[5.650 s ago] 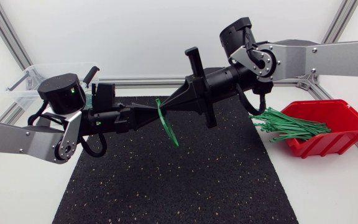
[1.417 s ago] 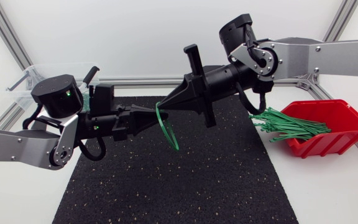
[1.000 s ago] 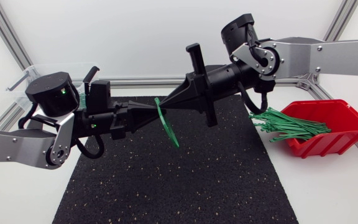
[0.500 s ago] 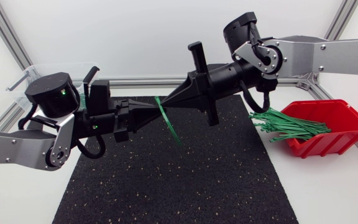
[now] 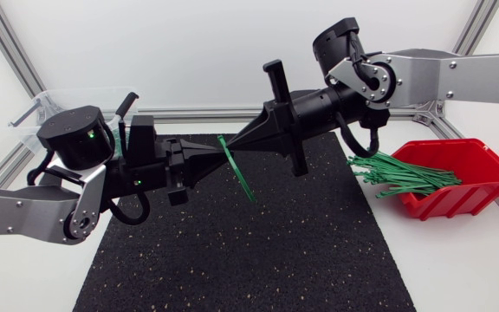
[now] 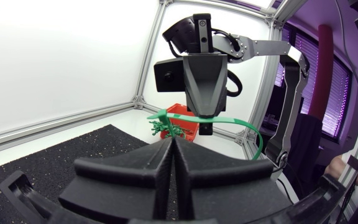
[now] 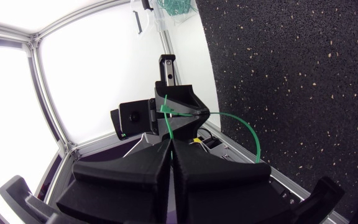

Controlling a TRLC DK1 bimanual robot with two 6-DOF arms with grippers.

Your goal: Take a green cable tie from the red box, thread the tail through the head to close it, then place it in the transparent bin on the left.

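Observation:
A green cable tie hangs in the air over the black mat. My right gripper is shut on its upper part, and the tail droops toward the mat. In the right wrist view the tie runs out of my right gripper and bows into an arc. My left gripper is shut and points tip to tip at the right one, close to the tie's head. In the left wrist view a piece of the tie comes out of the left gripper. The red box holds a heap of green ties.
The transparent bin stands at the back left behind my left arm, with some green showing inside. Ties spill over the red box's open side onto the mat's right edge. The black mat covers the middle of the table.
My left arm has shifted a little. The right gripper and the tie have stayed almost in place, and both grippers have stayed shut.

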